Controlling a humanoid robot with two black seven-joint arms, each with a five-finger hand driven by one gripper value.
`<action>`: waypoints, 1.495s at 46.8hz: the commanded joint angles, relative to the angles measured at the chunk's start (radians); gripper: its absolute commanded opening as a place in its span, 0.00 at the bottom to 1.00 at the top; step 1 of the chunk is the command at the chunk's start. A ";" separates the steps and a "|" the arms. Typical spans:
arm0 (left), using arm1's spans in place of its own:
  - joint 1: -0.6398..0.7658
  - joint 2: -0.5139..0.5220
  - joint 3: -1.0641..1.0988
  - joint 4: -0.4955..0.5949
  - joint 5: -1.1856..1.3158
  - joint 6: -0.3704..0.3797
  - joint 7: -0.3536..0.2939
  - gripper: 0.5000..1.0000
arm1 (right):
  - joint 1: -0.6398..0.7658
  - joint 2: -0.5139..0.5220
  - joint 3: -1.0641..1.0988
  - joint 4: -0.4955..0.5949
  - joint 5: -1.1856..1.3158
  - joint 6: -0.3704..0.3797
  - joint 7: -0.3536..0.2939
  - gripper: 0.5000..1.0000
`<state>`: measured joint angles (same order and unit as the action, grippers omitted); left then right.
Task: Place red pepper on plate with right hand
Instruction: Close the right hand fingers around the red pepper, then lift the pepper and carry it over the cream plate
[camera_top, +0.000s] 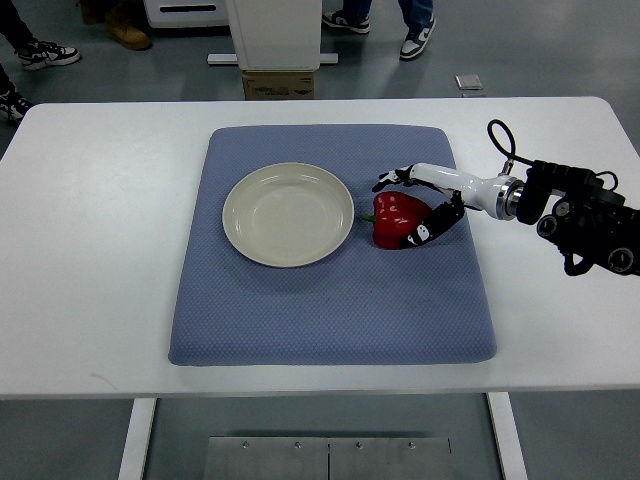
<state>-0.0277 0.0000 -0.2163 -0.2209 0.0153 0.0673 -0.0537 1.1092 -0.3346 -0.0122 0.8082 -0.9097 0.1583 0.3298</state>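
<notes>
White worktop (90, 250) fills my view, its near edge closest to me, and a blue-grey mat (330, 310) lies across the middle of it. On the mat's left half I see the cream plate (288, 214), with nothing on it. Just right of the plate, close to its rim but on the mat, sits the red pepper (396, 218). My right hand (425, 205) comes in from the right edge and is at the pepper. Its fingers (388, 180) curve around the fruit, some over the far side and dark tips against the near right side. Whether they grip it firmly I cannot tell. Shoes of people show beyond the worktop.
</notes>
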 joint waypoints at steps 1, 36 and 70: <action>0.000 0.000 0.000 0.000 0.000 0.000 0.000 1.00 | 0.000 0.005 0.000 0.000 0.000 0.000 0.000 0.88; 0.000 0.000 0.000 0.000 0.000 0.000 0.000 1.00 | -0.008 0.011 -0.002 -0.003 0.000 0.001 0.000 0.00; 0.000 0.000 0.000 0.000 0.000 0.000 0.000 1.00 | 0.126 0.078 0.023 -0.029 0.020 -0.002 -0.040 0.00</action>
<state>-0.0280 0.0000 -0.2164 -0.2209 0.0153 0.0678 -0.0536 1.2188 -0.2792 0.0111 0.7862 -0.8899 0.1565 0.2967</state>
